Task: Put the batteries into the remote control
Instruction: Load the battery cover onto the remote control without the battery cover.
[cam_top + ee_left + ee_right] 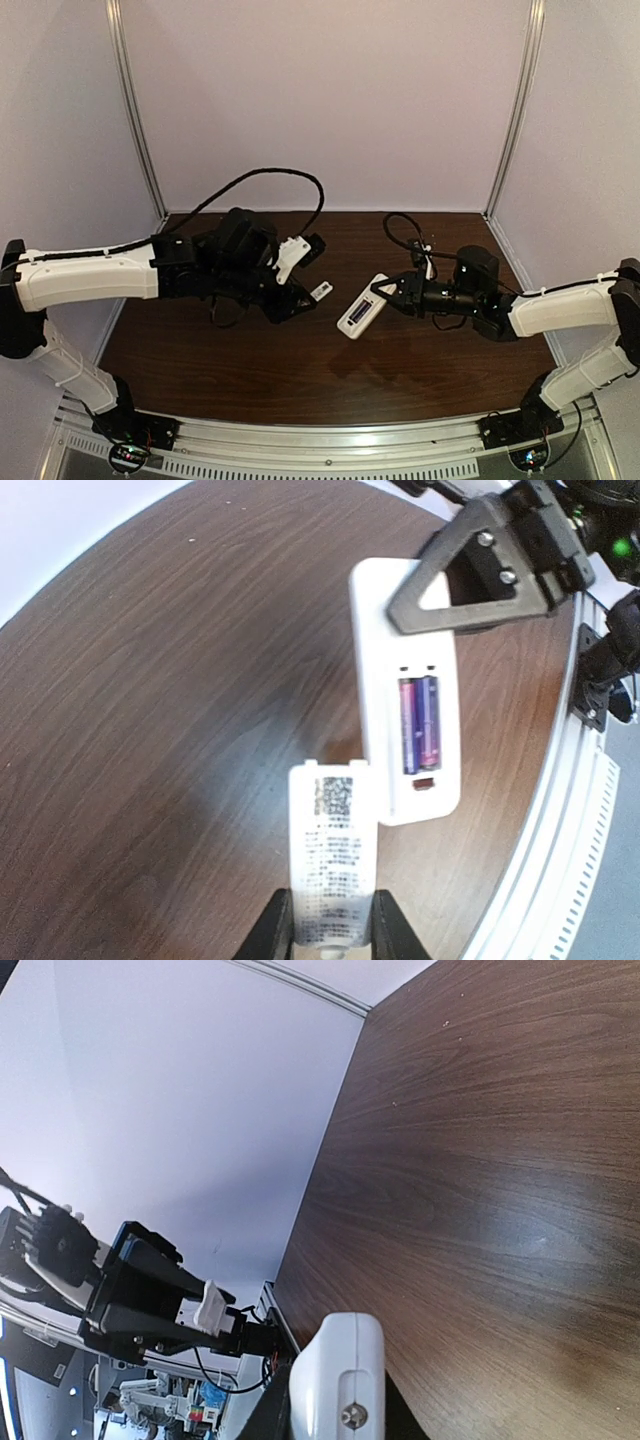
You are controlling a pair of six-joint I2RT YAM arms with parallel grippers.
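My right tool (pixel 384 291) is clenched on one end of the remote control (pixel 385 690), held above the middle of the bench (pixel 250 350). Both batteries (pixel 421 725) sit in its compartment (pixel 424 783). My left tool (pixel 332 928) grips the cover (pixel 335 850), whose long axis runs roughly parallel to the remote. In the left wrist view the compartment lies just ahead and to the right.

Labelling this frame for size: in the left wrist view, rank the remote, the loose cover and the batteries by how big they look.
1. remote, largest.
2. cover, somewhat smaller, though nearer the camera, which flatters it.
3. batteries, seated in the remote, smallest by far.
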